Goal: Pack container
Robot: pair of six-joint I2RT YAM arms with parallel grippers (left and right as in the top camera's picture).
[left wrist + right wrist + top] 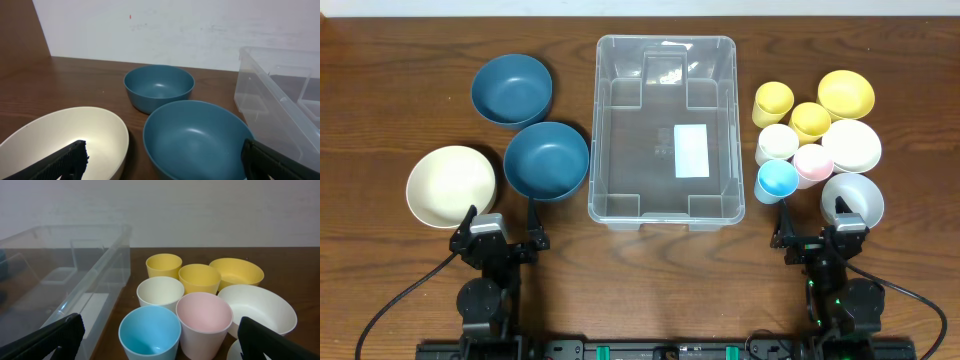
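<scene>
The clear plastic container (663, 130) stands in the middle of the table, with only a white label on its floor. It also shows in the left wrist view (280, 100) and the right wrist view (65, 270). My left gripper (501, 228) is open and empty at the near left, in front of a cream bowl (451, 186) and a dark blue bowl (546, 160). My right gripper (813, 222) is open and empty at the near right, in front of a light blue cup (150, 332) and a pink cup (204, 323).
A second dark blue bowl (511, 88) sits at the far left. Right of the container are two yellow cups (772, 102), a white cup (777, 143), a yellow bowl (846, 93), a white bowl (851, 145) and a pale grey bowl (853, 198).
</scene>
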